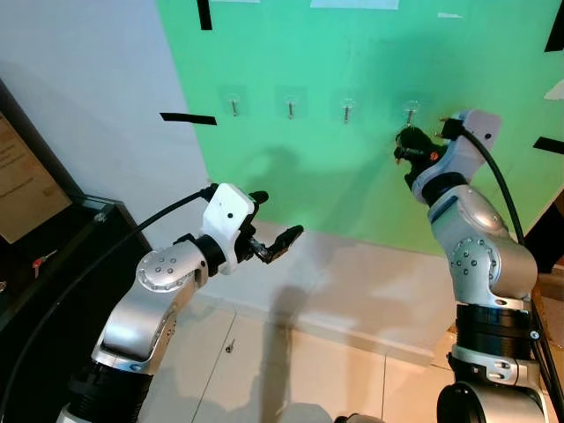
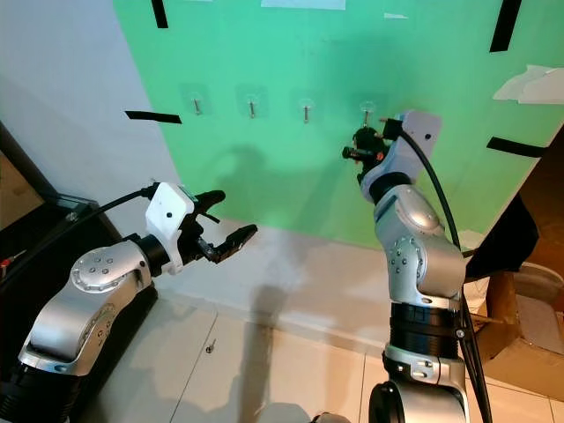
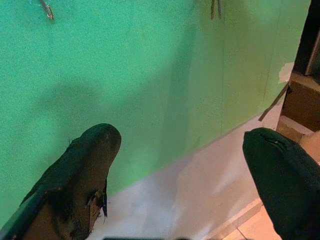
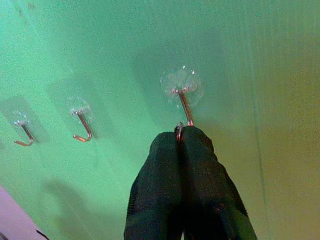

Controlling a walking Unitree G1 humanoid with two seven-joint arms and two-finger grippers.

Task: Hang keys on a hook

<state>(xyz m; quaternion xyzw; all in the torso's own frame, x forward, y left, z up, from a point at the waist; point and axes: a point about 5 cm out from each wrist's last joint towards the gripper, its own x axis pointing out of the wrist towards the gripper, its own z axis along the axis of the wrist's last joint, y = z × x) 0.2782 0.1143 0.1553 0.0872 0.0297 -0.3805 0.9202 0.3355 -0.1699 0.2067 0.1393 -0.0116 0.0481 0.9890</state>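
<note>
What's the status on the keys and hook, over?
Right gripper shut on a thin metal key ring, raised just under the rightmost clear-backed wire hook on the green wall. Not hooked yet. Left gripper open, idle. Nothing in the way.

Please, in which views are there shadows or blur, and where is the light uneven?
Left eye view: sharp; soft arm shadows fall on the green wall panel and white floor tiles. Right wrist view: the clear adhesive hook is crisp, the right gripper near it blurred; the panel yellows toward one side. Left wrist view: the left gripper is soft.
</note>
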